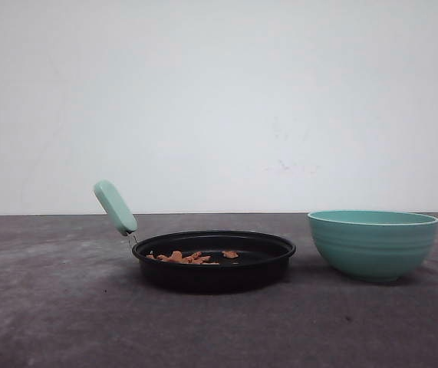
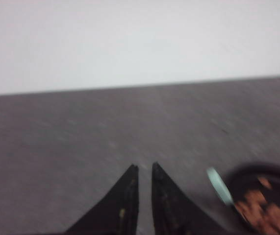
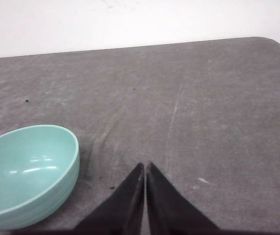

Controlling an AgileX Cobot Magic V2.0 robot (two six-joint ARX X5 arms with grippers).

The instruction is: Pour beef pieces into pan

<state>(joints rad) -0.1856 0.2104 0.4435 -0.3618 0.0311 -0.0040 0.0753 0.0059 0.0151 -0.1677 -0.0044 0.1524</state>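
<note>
The black pan (image 1: 211, 274) rests on the table left of centre, its mint-green handle (image 1: 115, 207) angled up to the left. Orange-brown beef pieces (image 1: 184, 257) lie scattered inside it. In the blurred left wrist view, my left gripper (image 2: 144, 166) hovers over bare table with only a narrow slit between its jaws, holding nothing. The pan (image 2: 257, 170), its handle (image 2: 219, 185) and the beef pieces (image 2: 267, 210) sit off to one side of it. My right gripper (image 3: 145, 164) is shut and holds nothing, just beside the teal bowl (image 3: 27, 166).
The teal ribbed bowl (image 1: 372, 245) stands upright to the right of the pan with a small gap between them, and its inside looks bare in the right wrist view. The grey table (image 1: 50, 307) stretches in front of both, with a white wall behind.
</note>
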